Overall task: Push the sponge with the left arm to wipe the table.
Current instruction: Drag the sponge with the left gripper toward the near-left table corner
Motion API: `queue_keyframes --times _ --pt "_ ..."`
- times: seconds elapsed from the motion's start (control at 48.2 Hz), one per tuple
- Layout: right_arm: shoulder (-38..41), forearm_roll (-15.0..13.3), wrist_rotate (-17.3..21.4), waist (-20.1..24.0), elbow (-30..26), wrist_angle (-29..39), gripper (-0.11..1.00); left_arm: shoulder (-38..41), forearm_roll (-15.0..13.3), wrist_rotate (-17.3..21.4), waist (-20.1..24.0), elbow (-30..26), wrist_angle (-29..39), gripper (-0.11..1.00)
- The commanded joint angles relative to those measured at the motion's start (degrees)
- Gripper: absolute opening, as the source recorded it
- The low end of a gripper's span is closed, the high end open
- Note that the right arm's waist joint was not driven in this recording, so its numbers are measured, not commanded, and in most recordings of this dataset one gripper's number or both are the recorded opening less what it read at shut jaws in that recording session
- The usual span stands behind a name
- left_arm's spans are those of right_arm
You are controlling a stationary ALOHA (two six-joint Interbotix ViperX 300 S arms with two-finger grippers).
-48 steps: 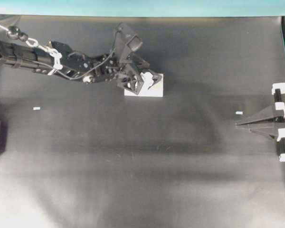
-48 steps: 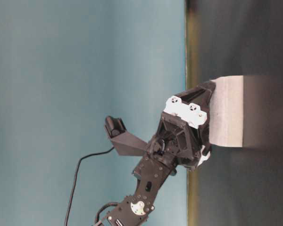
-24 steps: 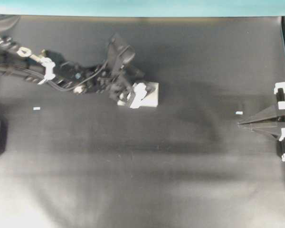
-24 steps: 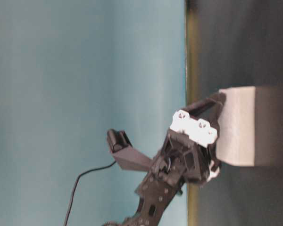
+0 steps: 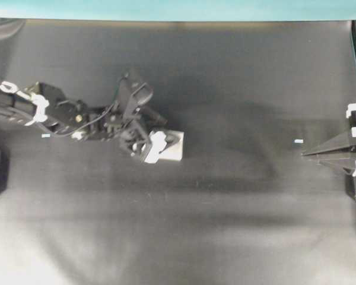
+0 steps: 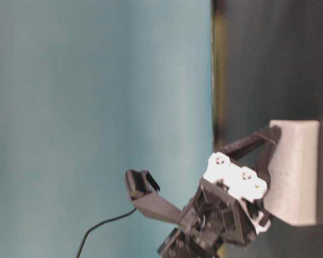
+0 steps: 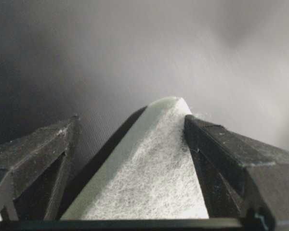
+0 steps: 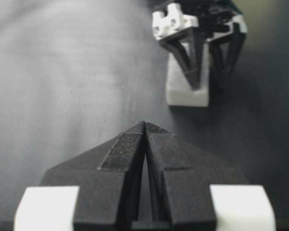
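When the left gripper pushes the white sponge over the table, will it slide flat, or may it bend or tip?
The sponge looks fibrous and soft in the left wrist view, so it probably squashes a little. It seems a low, flat-bottomed block on the table, so tipping seems unlikely. The left gripper straddles it, which should limit twisting.

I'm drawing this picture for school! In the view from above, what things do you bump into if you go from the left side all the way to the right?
Left arm → left gripper → sponge → small white tape mark → right gripper.
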Motion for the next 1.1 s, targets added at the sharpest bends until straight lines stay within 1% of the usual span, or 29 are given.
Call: queue_keyframes --times 0.0,0.353,0.54,0.851,0.914,1.08 --pt "0.1 0.4 0.5 0.0 -0.4 -0.1 0.01 -1.7 0.3 -1.1 -3.1 1.3 0.1 0.83" --pt "0.1 0.5 0.8 0.0 -0.3 0.3 0.01 -5.5 0.3 -3.6 -9.4 5.9 0.2 0.83" --pt "0.0 0.5 2.5 0.0 -0.2 0.6 0.01 -7.0 0.3 -7.1 -12.4 9.1 -0.1 0.83" --pt "-0.6 0.5 2.9 0.0 -0.3 1.6 0.01 -9.5 0.3 -7.7 -21.3 11.3 -0.5 0.83" --pt "-0.7 0.4 2.9 0.0 -0.3 1.6 0.01 -9.6 0.3 -8.5 -23.2 11.4 -0.4 0.83" --pt "-1.1 0.5 3.0 0.0 -0.4 1.6 0.01 -9.8 0.3 -12.5 -27.3 12.8 -0.5 0.83"
